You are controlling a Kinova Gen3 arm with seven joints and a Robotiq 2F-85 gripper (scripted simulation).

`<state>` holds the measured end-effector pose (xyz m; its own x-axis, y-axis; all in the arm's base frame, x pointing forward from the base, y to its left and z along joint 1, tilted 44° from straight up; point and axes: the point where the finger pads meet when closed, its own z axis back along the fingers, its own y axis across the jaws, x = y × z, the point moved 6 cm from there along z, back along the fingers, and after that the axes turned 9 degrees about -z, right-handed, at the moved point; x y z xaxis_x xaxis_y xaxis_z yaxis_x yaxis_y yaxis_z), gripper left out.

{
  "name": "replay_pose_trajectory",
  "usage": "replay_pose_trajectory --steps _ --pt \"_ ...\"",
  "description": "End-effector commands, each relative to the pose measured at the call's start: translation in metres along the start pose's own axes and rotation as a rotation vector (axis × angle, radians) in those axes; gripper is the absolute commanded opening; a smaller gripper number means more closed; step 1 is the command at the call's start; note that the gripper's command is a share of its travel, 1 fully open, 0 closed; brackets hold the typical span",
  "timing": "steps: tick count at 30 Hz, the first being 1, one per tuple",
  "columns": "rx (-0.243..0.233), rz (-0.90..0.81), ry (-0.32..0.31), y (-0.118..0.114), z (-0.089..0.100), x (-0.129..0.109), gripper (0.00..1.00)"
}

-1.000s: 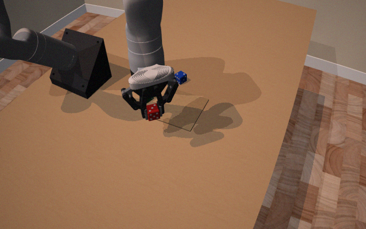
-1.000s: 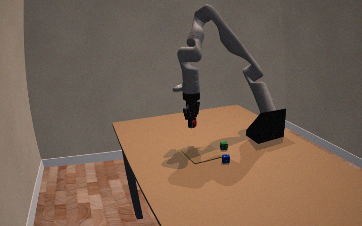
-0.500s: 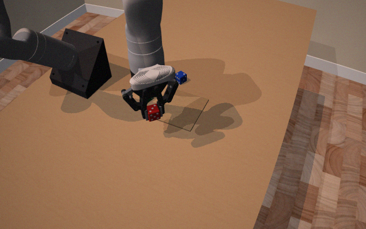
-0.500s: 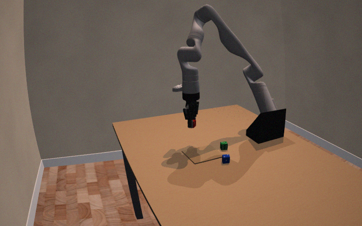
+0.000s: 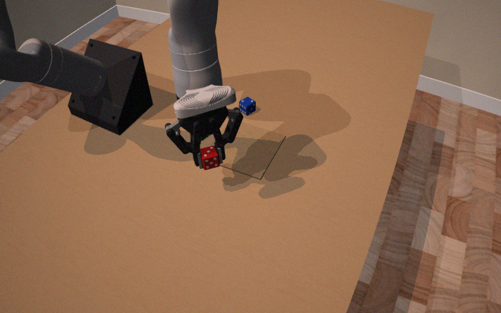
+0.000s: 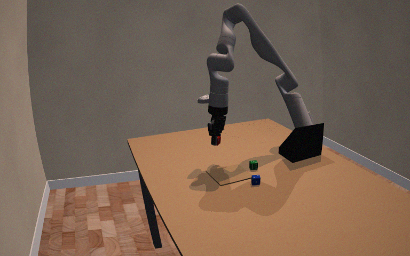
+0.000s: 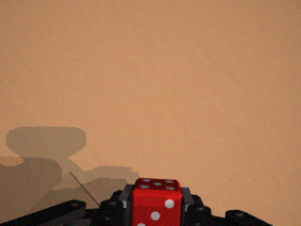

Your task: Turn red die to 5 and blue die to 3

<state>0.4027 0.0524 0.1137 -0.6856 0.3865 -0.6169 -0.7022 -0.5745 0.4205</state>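
Note:
My gripper (image 5: 210, 158) is shut on the red die (image 5: 209, 157) and holds it high above the table, as the exterior view shows (image 6: 215, 140). In the wrist view the red die (image 7: 156, 209) sits between the fingers with three pips on the face toward the camera. The blue die (image 5: 246, 105) rests on the table just off the mat's far corner; it also shows in the exterior view (image 6: 255, 180). The green die (image 6: 253, 165) sits on the table just off the mat and is hidden behind the gripper in the top view. The thin tan mat (image 5: 254, 154) lies flat.
The arm's black base block (image 5: 110, 87) stands at the back left of the table. The table edge runs along the right (image 5: 387, 192), with wood floor beyond.

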Motion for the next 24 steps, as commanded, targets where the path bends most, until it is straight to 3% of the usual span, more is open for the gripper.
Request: replay_pose_trajectory --steps 1,16,18,24 --pt "-0.004 0.023 0.016 -0.001 0.004 0.007 0.26" --pt "-0.059 0.023 0.349 0.002 -0.001 0.029 0.26" --pt "-0.059 0.023 0.349 0.002 -0.001 0.029 0.26" --pt "-0.086 0.022 0.508 0.004 -0.006 0.038 0.26"
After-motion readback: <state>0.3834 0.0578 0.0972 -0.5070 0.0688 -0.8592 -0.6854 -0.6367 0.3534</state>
